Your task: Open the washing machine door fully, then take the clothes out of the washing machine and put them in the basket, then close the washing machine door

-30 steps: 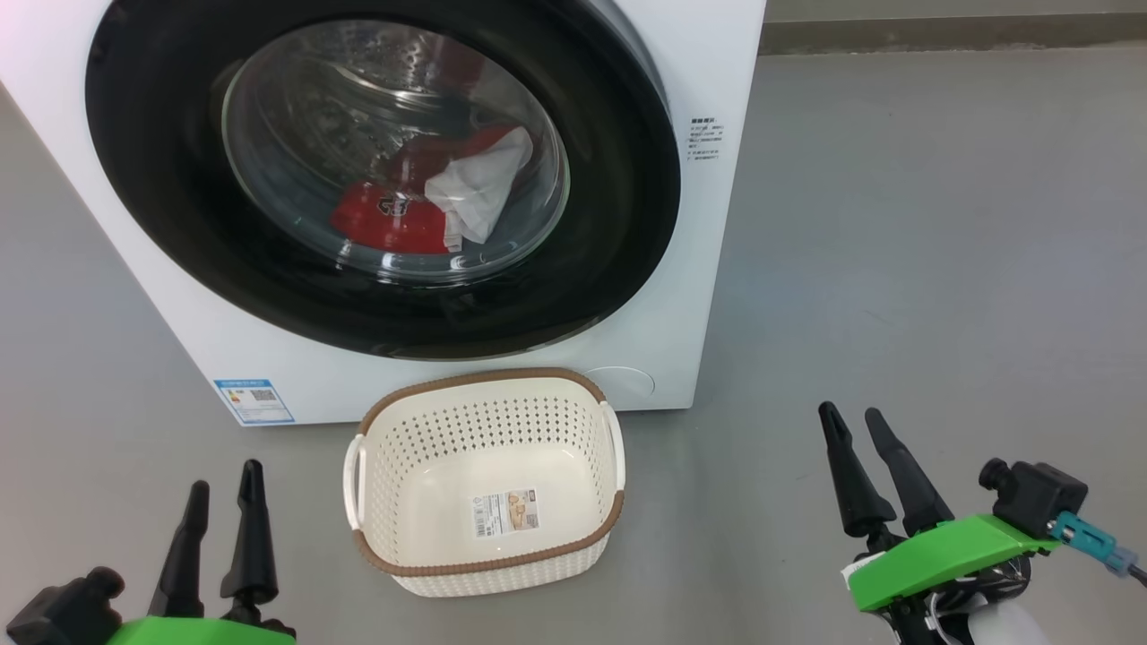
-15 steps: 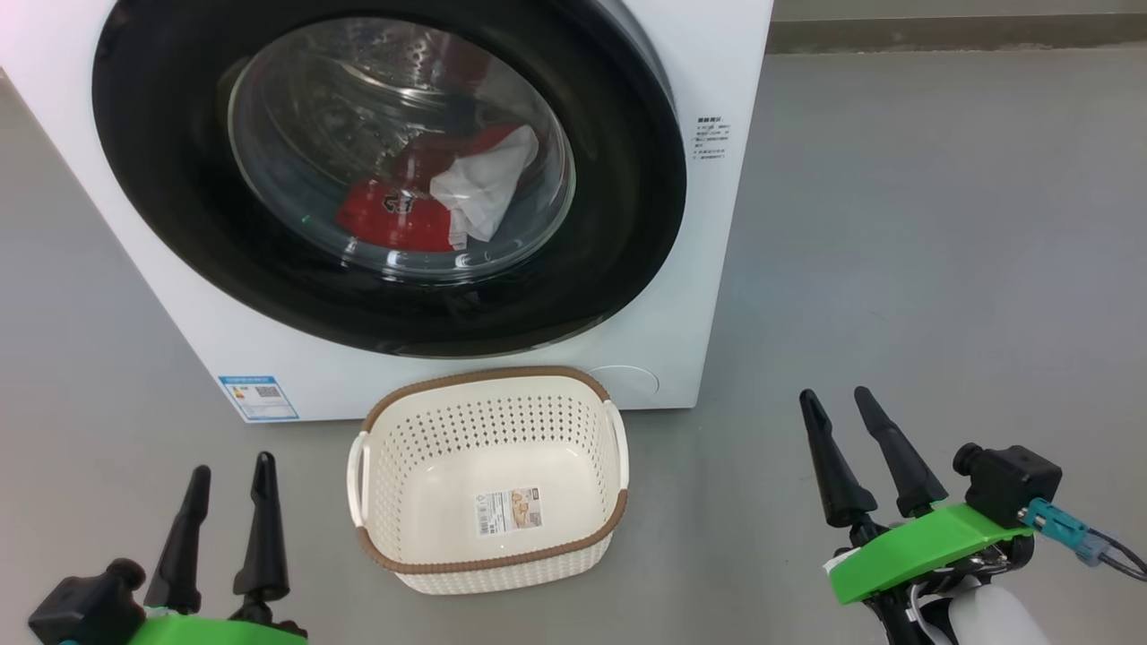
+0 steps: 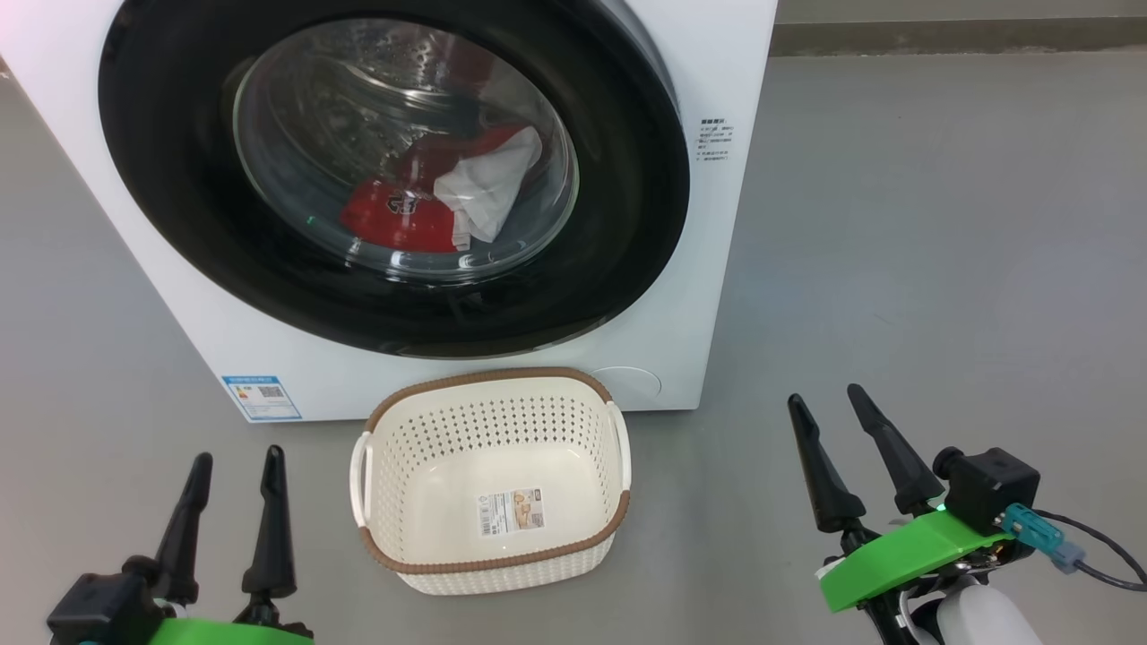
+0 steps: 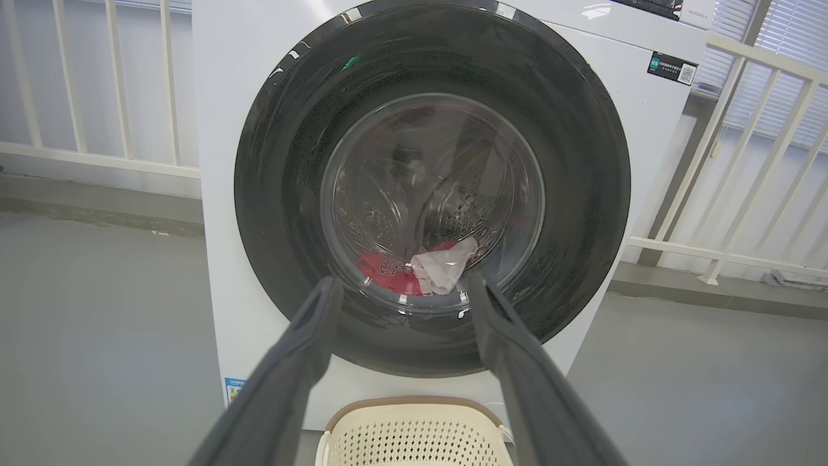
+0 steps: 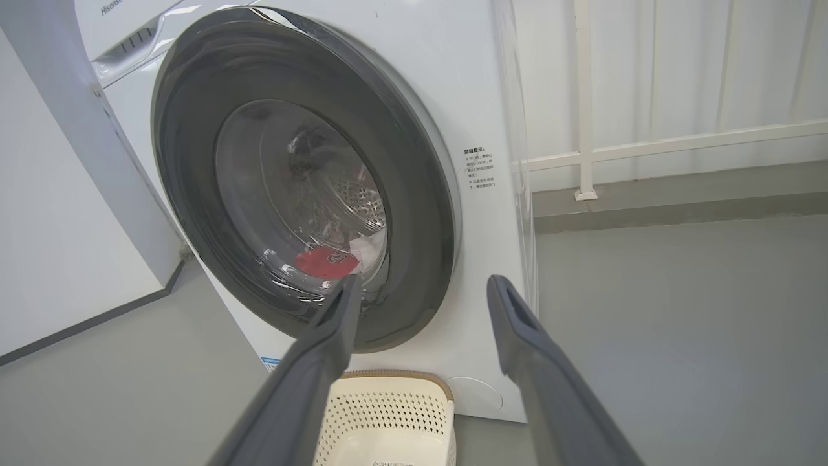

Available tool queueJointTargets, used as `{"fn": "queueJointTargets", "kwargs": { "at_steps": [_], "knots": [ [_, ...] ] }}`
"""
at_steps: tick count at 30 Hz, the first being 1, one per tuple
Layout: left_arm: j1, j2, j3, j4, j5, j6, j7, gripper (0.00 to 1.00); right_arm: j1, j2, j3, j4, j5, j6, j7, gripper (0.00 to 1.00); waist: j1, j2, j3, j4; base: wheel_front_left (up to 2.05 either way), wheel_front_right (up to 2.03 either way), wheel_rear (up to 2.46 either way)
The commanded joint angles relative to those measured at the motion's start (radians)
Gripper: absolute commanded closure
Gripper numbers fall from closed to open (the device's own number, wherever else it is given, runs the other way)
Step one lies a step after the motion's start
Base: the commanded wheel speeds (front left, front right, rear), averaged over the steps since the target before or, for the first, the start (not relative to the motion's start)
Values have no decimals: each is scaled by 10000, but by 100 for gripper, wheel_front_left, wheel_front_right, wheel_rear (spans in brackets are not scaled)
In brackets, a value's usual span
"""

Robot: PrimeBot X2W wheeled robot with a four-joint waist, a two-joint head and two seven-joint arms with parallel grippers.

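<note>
The white washing machine (image 3: 717,269) stands ahead. Its washing machine door (image 3: 627,224), a black ring around clear glass, lies against the front. Through the glass I see the clothes (image 3: 394,219), a red piece with a white garment (image 3: 488,193) beside it, low in the drum. The cream basket (image 3: 488,564) sits on the floor just before the machine, with just a paper label inside. My left gripper (image 3: 237,455) is open at the basket's left. My right gripper (image 3: 823,394) is open to its right. Both point at the door (image 4: 582,194) from a distance, holding nothing.
Grey floor (image 3: 941,224) stretches to the right of the machine. A white railing (image 5: 585,97) and wall run behind it, and a white panel (image 5: 58,226) stands at its left side. A blue label (image 3: 262,397) is low on the machine's front.
Both grippers have risen a little in the head view, the right one also drifting left toward the basket. The head camera has shifted slightly. Both jaws stay open.
</note>
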Motion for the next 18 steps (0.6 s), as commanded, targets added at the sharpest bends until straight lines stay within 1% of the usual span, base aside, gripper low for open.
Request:
{"fn": "queueJointTargets", "kwargs": {
  "at_steps": [1, 8, 18],
  "knots": [
    [-218, 124, 289, -369, 310, -29, -177, 0, -528, 12, 317, -247, -382, 15, -157, 0, 0, 0, 0, 3, 0, 0, 0],
    [-219, 166, 275, -474, 1085, -36, -385, 0, -613, -1, 409, -252, -1250, 16, -362, 0, 0, 0, 13, 10, 0, 0, 0],
    [-242, 123, 348, -409, 908, -36, -389, 0, -631, 40, 389, -198, -1220, 16, -366, 0, 0, 0, 28, -11, 0, 0, 0]
  ]
}}
